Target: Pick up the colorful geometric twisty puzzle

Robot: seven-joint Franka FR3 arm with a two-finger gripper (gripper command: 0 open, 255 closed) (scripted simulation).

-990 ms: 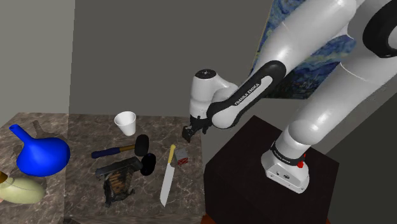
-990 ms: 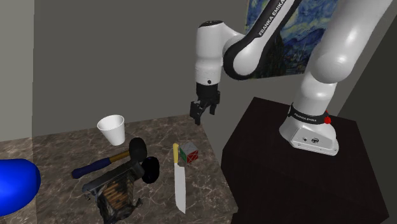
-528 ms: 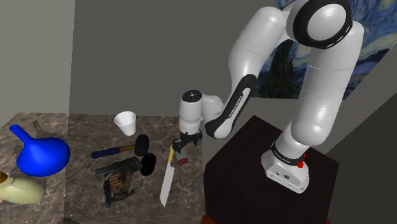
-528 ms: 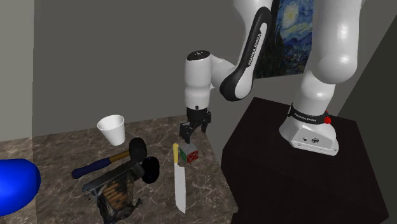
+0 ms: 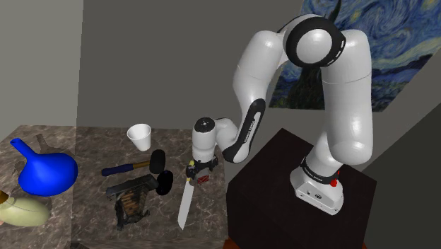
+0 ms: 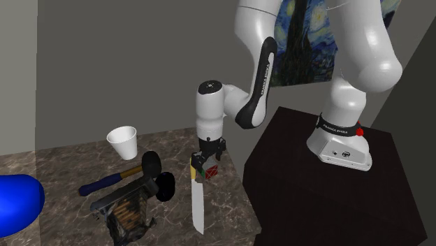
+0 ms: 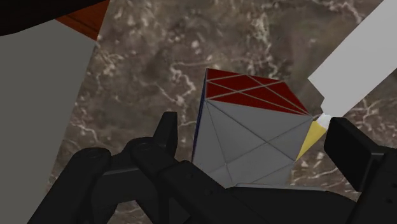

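Your pincer [image 7: 261,141] is spread w/ the puzzle [image 7: 251,95] between. The knife [image 7: 356,73] sits right by one finger; you could pinch it too.

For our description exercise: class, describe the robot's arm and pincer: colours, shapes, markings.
The arm has rounded white links, dark joints, black bands with white FRANKA EMIKA lettering and a red button near its base. The pincer is all black.

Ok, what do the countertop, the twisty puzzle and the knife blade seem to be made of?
Dark brown veined countertop: polished marble or similar stone, given the pale veins. Red-and-grey faceted twisty puzzle: probably smooth matte plastic; flat colour, thin seams. Long pale grey knife blade: perhaps metal, but drawn flat, without shine.
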